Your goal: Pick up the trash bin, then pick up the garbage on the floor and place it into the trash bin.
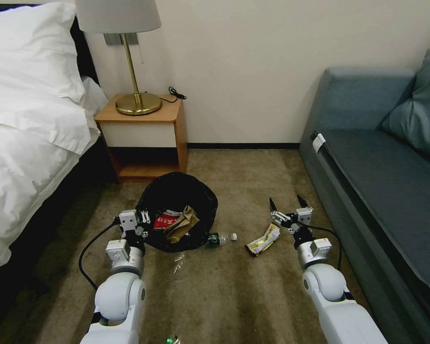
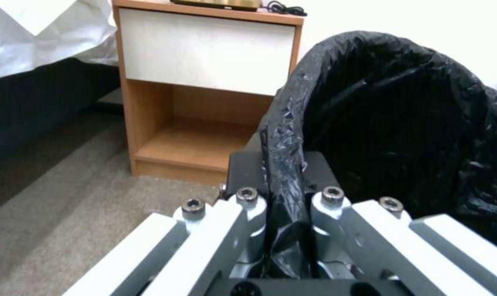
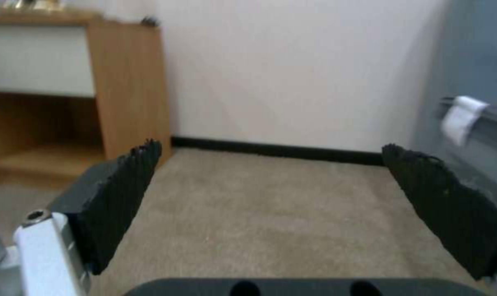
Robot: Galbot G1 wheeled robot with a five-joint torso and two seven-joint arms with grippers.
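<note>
- My left gripper [image 1: 145, 224] pinches the bin's [image 1: 177, 191] black-bagged rim, tilting it over the carpet [image 1: 224, 296].
- A tan bag [image 1: 180, 224] and a red carton [image 1: 166, 220] lie inside.
- The bottle [image 1: 220, 238] touches the bin's edge.
- My right gripper [image 1: 287, 204] hovers spread wide just beside the wrapper [image 1: 263, 240].

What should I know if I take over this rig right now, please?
Left gripper: shut on the rim of the round trash bin with the crinkly black plastic liner.
Right gripper: open, empty, above the carpet near the wrapper.
Done: crumpled tan paper bag and crushed red-and-white carton are in the bin.
Left: green-labelled clear bottle and crumpled white-yellow-black wrapper lie on the carpet.
</note>
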